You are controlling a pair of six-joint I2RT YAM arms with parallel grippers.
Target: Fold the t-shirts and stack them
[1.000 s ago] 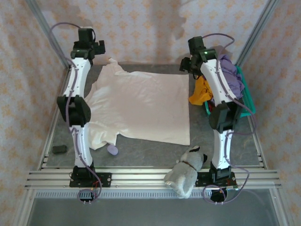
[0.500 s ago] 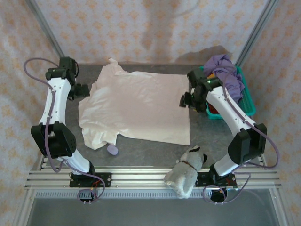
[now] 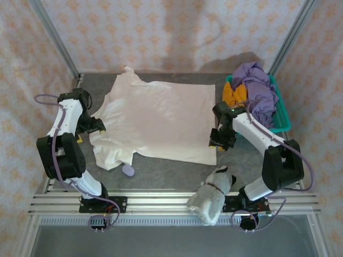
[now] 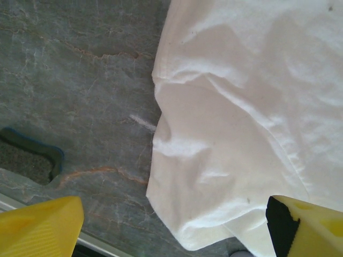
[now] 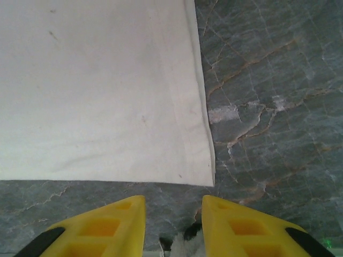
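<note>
Two sets of yellow fingers are at the cream-white t-shirt, one set at each side.

1. Left fingers [image 4: 42, 224]: spread wide apart, with nothing between them. In the left wrist view one finger is over bare bench [image 4: 80, 80]. The other is over the cream-white t-shirt [image 4: 241, 107], so the pair straddles the rounded edge of a sleeve. They are not in contact with the cloth. In the top view the left fingers [image 3: 98, 127] are at the shirt's left sleeve.

2. Right fingers [image 5: 104, 225]: parted by a narrow gap, holding nothing. In the right wrist view they are over the grey marbled bench [image 5: 257, 107], just outside the hemmed near-right corner of the cream-white t-shirt [image 5: 96, 91]. In the top view the right fingers [image 3: 218, 141] are at that same corner.

3. Cream-white t-shirt [image 3: 161, 120]: spread flat on the centre of the bench [image 3: 171, 172], with its neck toward the left arm and its hem toward the right arm. The near-left sleeve is rumpled.

4. Purple t-shirt [image 3: 260, 88] and orange t-shirt [image 3: 231, 95]: bunched together in the teal basket [image 3: 283, 126] at the far right, with the purple one spilling over the rim.

5. Other items: a grey-white plush toy [image 3: 214, 193] lies at the near edge beside the right arm's base. A small lilac object [image 3: 128, 170] touches the near edge of the left sleeve.
</note>
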